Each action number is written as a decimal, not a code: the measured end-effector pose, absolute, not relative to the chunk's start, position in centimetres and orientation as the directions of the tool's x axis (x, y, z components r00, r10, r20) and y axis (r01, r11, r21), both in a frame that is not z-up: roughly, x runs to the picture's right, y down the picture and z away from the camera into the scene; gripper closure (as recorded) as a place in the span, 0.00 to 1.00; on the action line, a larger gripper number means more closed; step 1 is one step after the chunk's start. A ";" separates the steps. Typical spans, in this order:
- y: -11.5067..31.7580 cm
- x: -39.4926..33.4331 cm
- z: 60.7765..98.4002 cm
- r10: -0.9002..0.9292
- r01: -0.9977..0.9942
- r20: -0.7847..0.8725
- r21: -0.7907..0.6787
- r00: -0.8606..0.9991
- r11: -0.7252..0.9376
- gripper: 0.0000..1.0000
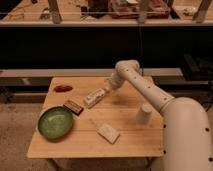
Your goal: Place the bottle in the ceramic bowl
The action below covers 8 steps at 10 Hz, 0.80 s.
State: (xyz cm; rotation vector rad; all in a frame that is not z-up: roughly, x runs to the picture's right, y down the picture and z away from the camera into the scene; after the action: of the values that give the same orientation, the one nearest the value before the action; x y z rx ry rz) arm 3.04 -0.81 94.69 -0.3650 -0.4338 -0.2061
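Item: my gripper [107, 90], at the bottle's [95, 97] right end — grip state I cannot tell. Step: grasp. Next — close on the bottle if not already gripped, reach left over the green ceramic bowl [55, 123], lower, release.

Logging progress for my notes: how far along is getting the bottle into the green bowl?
Done: the tool is at the right end of the bottle. In hand: the pickup; grip state I cannot tell. Left: moving the bottle to the ceramic bowl, front left, which is empty.
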 end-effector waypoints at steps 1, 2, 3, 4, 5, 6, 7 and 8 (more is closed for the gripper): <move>-1.1 2.9 94.7 -0.131 0.284 0.453 -0.288 0.882 0.915 0.20; -0.9 1.9 95.2 -0.150 0.319 0.482 -0.288 0.863 0.903 0.20; -0.8 0.6 95.8 -0.160 0.350 0.513 -0.298 0.843 0.888 0.20; -0.6 -0.9 96.2 -0.171 0.379 0.538 -0.303 0.825 0.875 0.20; -0.6 -2.5 96.5 -0.185 0.412 0.569 -0.301 0.801 0.860 0.20; -0.4 -3.9 96.6 -0.199 0.445 0.597 -0.297 0.777 0.845 0.20; -0.2 -4.9 96.4 -0.215 0.480 0.626 -0.290 0.750 0.828 0.20; 0.4 -5.6 96.0 -0.235 0.525 0.656 -0.286 0.717 0.802 0.20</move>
State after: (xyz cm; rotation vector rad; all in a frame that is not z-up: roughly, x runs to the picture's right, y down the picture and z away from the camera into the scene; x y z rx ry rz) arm -5.63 0.39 96.03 -0.4822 -0.6444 -0.4387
